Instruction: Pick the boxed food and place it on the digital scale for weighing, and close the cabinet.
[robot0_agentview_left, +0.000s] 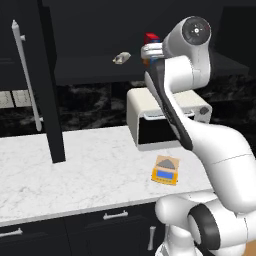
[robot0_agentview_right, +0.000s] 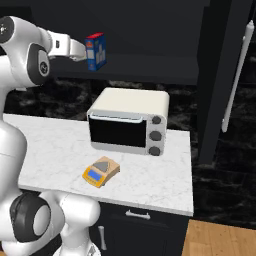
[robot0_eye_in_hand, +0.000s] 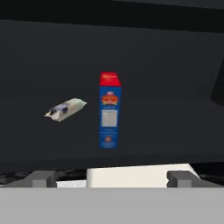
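Your tool (robot0_eye_in_hand: 112, 178) hangs wide open and empty, facing the box (robot0_eye_in_hand: 110, 111), which stands upright on the open cabinet (robot0_agentview_left: 35, 75) shelf beside a small packet (robot0_eye_in_hand: 65, 109). Expect it light, stiff but crushable: pinch its broad faces mid-height. The scale (robot0_agentview_left: 165, 170) waits on the tabletop (robot0_agentview_left: 75, 165).

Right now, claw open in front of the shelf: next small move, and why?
Probably ease the claw straight forward toward the boxed food. The box stands upright in the open cabinet, centred between the spread fingertips but apart from them, with the small packet off to one side, so nothing is gripped yet.
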